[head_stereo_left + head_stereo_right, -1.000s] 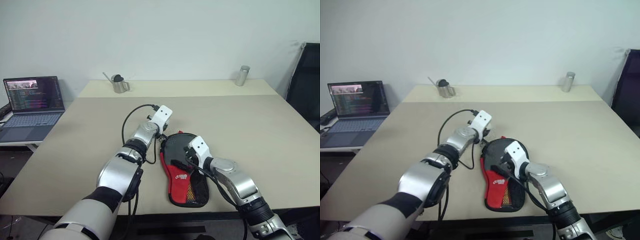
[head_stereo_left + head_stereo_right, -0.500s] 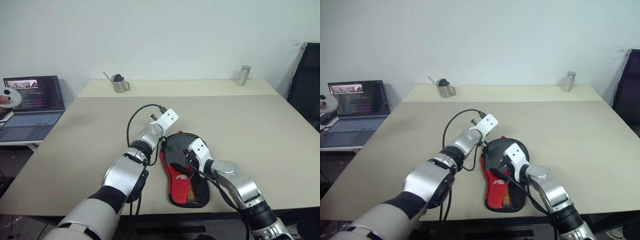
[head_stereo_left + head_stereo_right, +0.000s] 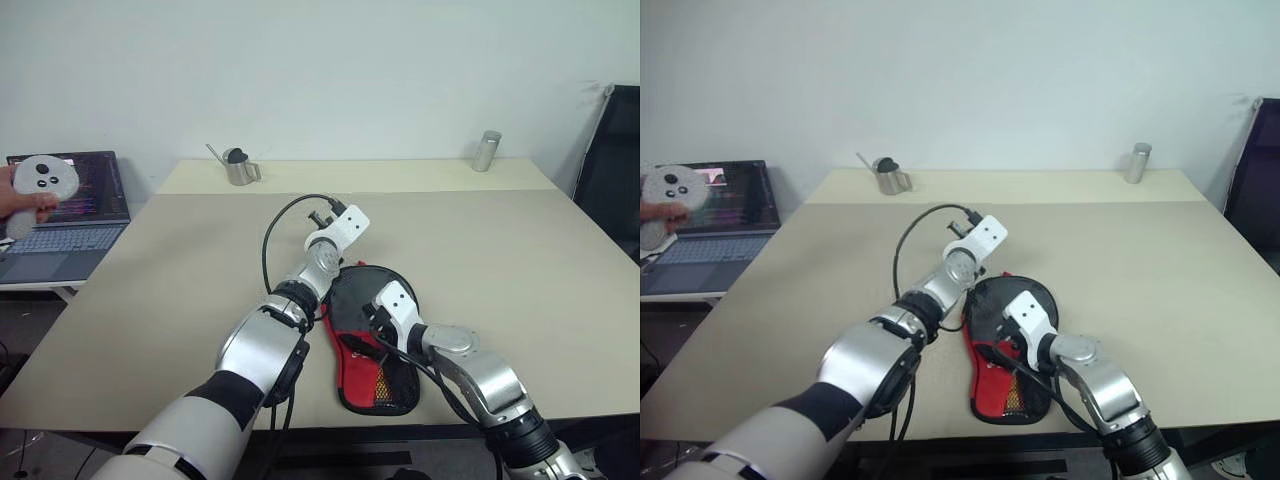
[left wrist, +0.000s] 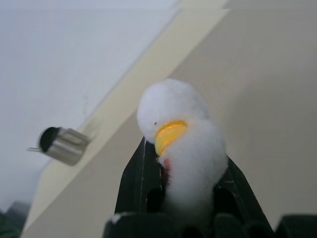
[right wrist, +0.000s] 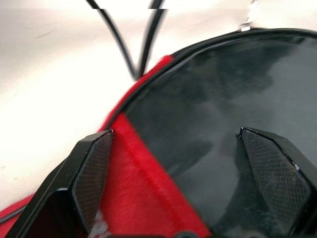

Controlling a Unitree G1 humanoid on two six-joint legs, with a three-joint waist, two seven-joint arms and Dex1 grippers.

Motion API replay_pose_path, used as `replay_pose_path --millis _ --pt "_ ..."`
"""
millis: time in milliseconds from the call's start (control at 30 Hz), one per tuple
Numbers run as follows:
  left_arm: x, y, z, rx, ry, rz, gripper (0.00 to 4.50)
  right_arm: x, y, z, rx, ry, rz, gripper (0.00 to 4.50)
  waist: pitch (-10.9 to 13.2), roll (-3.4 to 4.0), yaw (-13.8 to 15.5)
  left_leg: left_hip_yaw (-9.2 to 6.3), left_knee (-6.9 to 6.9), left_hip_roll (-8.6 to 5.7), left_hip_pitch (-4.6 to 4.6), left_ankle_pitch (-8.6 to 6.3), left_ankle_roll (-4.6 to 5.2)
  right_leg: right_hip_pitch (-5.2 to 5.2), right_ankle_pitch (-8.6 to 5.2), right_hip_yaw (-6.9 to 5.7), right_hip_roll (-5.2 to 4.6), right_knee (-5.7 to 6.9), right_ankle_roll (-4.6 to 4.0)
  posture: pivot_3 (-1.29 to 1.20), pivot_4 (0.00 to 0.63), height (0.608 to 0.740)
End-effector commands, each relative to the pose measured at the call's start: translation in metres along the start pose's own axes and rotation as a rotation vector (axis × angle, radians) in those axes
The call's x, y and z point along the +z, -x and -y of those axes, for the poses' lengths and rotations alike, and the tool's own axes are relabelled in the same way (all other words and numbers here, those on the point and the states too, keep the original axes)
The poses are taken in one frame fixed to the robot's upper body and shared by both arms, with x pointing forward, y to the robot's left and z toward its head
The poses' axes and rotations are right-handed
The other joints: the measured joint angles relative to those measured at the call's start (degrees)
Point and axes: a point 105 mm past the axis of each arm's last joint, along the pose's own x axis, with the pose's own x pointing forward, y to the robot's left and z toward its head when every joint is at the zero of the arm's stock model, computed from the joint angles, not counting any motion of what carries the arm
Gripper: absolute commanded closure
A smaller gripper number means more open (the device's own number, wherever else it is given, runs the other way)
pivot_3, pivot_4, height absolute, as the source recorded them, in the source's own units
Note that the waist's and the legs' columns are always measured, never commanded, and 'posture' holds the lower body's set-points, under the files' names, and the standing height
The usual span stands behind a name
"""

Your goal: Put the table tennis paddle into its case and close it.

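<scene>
Case [image 3: 365, 335] lies at the table's [image 3: 520, 250] six o'clock edge, paddle apparently inside. Left gripper [image 4: 190, 196], at the case's eleven o'clock, pinches its pom-pom charm [image 4: 181, 144], likely to pull the zip; right gripper [image 5: 190, 198], jaws spread, hovers over the case to steady it

The left arm stretches forward, its black two-fingered left gripper [image 4: 185, 198] pinched on a white fluffy pom-pom charm [image 4: 181, 144]; the right gripper [image 5: 190, 173], jaws spread wide, angles down and leftward.
</scene>
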Motion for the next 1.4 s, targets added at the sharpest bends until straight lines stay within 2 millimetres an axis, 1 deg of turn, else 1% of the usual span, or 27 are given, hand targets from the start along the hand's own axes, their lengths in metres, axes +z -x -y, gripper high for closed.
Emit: replay_pose_path --millis 33,100,167,300,367,433,467,533,567,600,633,667,800,900,933,1033,1267,1333,1400 --pt "0.054 0.001 -0.007 0.041 -0.049 0.174 4.05 -0.004 -0.001 -0.010 0.048 -0.006 -0.017 0.00 0.0 0.00 0.0 0.00 0.00 -0.01 -0.01 0.00 0.00 0.00 0.00 0.00 0.00 0.00 0.00 0.00 0.150 0.740" --pt "0.061 0.005 0.012 -0.033 -0.108 0.215 4.05 -0.003 -0.001 -0.011 0.049 -0.006 -0.016 0.00 0.0 0.00 0.0 0.02 0.00 -0.01 -0.01 0.00 0.00 0.00 0.00 0.00 0.00 0.00 0.00 0.00 0.150 0.740" --pt "0.062 0.009 0.031 -0.119 -0.167 0.239 4.05 -0.003 -0.001 -0.011 0.049 -0.007 -0.014 0.00 0.0 0.00 0.0 0.03 -0.01 -0.01 -0.01 0.00 -0.01 0.00 0.00 0.00 0.00 -0.01 0.00 0.00 0.150 0.740" --pt "0.057 0.014 0.052 -0.217 -0.261 0.253 4.05 -0.003 -0.002 -0.012 0.046 -0.011 -0.010 0.00 0.0 0.01 0.0 0.03 -0.02 0.00 -0.01 0.00 -0.01 0.00 -0.01 0.00 0.00 -0.01 0.01 0.00 0.150 0.740" --pt "0.052 0.016 0.060 -0.271 -0.284 0.238 4.05 -0.003 -0.002 -0.012 0.046 -0.012 -0.009 0.00 0.0 0.01 0.0 0.03 -0.02 0.00 -0.01 0.00 0.00 0.00 -0.01 -0.01 0.01 -0.01 0.01 0.00 0.150 0.740" --pt "0.046 0.021 0.074 -0.370 -0.354 0.246 4.05 -0.003 -0.002 -0.011 0.045 -0.012 -0.009 0.00 0.0 0.01 0.0 0.03 -0.02 -0.01 -0.01 0.00 0.00 0.00 -0.02 -0.01 0.01 -0.01 0.03 0.00 0.150 0.740" --pt "0.042 0.024 0.082 -0.420 -0.424 0.260 4.05 -0.002 -0.003 -0.011 0.045 -0.012 -0.008 0.00 0.0 0.01 0.0 0.03 -0.02 -0.01 -0.01 0.00 0.00 0.01 -0.02 -0.01 0.01 -0.01 0.04 0.00 0.150 0.740" --pt "0.033 0.030 0.092 -0.509 -0.527 0.279 4.05 -0.002 -0.003 -0.010 0.044 -0.012 -0.007 0.00 0.0 0.01 0.0 0.04 -0.02 -0.02 -0.01 0.00 0.00 0.02 -0.03 -0.01 0.02 -0.02 0.04 0.00 0.150 0.740" --pt "0.021 0.031 0.095 -0.561 -0.539 0.246 4.05 -0.002 -0.003 -0.010 0.045 -0.011 -0.007 0.00 0.0 0.01 0.0 0.05 -0.02 -0.02 0.00 0.00 0.00 0.02 -0.03 -0.01 0.03 -0.02 0.04 0.00 0.150 0.740" --pt "0.011 0.034 0.099 -0.619 -0.536 0.220 3.31 -0.002 -0.004 -0.010 0.047 -0.010 -0.006 0.00 0.0 0.01 -0.1 0.05 -0.02 -0.02 0.00 0.00 0.00 0.02 -0.03 0.00 0.03 -0.02 0.04 0.00 0.150 0.740" --pt "0.005 0.036 0.101 -0.657 -0.531 0.204 3.05 -0.002 -0.004 -0.010 0.048 -0.010 -0.005 0.00 0.0 0.02 -0.1 0.05 -0.02 0.00 0.00 0.00 0.01 0.02 -0.03 0.00 0.03 -0.02 0.05 0.00 0.150 0.740" --pt "0.001 0.037 0.101 -0.676 -0.527 0.188 2.63 -0.002 -0.004 -0.009 0.049 -0.009 -0.004 0.00 0.0 0.02 -0.2 0.05 -0.03 0.01 0.03 -0.01 0.02 0.04 -0.03 0.00 0.03 -0.02 0.05 0.00 0.150 0.740" --pt "-0.006 0.036 0.097 -0.683 -0.543 0.181 1.21 -0.001 -0.006 -0.009 0.056 -0.006 -0.002 0.00 -0.1 0.01 -0.2 0.04 -0.02 0.03 0.10 -0.07 0.13 0.12 -0.08 -0.01 0.03 -0.02 0.12 0.00 0.150 0.740" --pt "-0.007 0.034 0.091 -0.681 -0.535 0.191 0.22 0.000 -0.008 -0.008 0.064 -0.001 -0.001 0.00 -0.1 0.03 -0.2 0.03 -0.02 0.03 0.12 -0.07 0.14 0.12 -0.07 -0.01 0.04 -0.01 0.11 0.00 0.150 0.740" --pt "-0.004 0.034 0.089 -0.671 -0.530 0.208 0.03 0.000 -0.008 -0.008 0.066 0.001 -0.001 0.00 -0.1 0.03 -0.2 0.03 -0.02 0.04 0.13 -0.07 0.13 0.12 -0.06 -0.01 0.04 0.00 0.09 0.00 0.150 0.740" --pt "0.011 0.031 0.080 -0.612 -0.541 0.289 0.03 0.000 -0.008 -0.006 0.070 0.010 -0.006 0.00 -0.1 0.03 -0.2 0.03 -0.02 0.03 0.13 -0.06 0.13 0.12 -0.05 0.00 0.04 0.00 0.07 0.00 0.150 0.740" --pt "0.027 0.042 0.062 -0.759 -0.455 0.438 0.03 -0.002 -0.001 -0.001 0.078 0.033 -0.023 0.00 -0.1 0.04 -0.2 0.04 -0.02 0.03 0.08 -0.04 0.08 0.07 -0.03 0.00 0.04 0.00 0.05 0.00 0.150 0.740" --pt "0.036 0.049 0.050 -0.767 -0.452 0.537 0.03 -0.003 0.004 0.000 0.098 0.068 -0.055 0.00 -0.1 0.05 -0.1 0.04 -0.02 0.02 0.06 -0.03 0.06 0.07 -0.03 0.00 0.03 -0.01 0.04 0.00 0.150 0.740" --pt "0.038 0.050 0.028 -0.738 -0.449 0.583 0.03 -0.003 0.011 0.001 0.121 0.106 -0.082 0.00 -0.1 0.05 -0.1 0.02 -0.01 0.01 0.03 -0.03 0.06 0.06 -0.03 -0.01 0.03 -0.04 0.04 0.00 0.150 0.740"
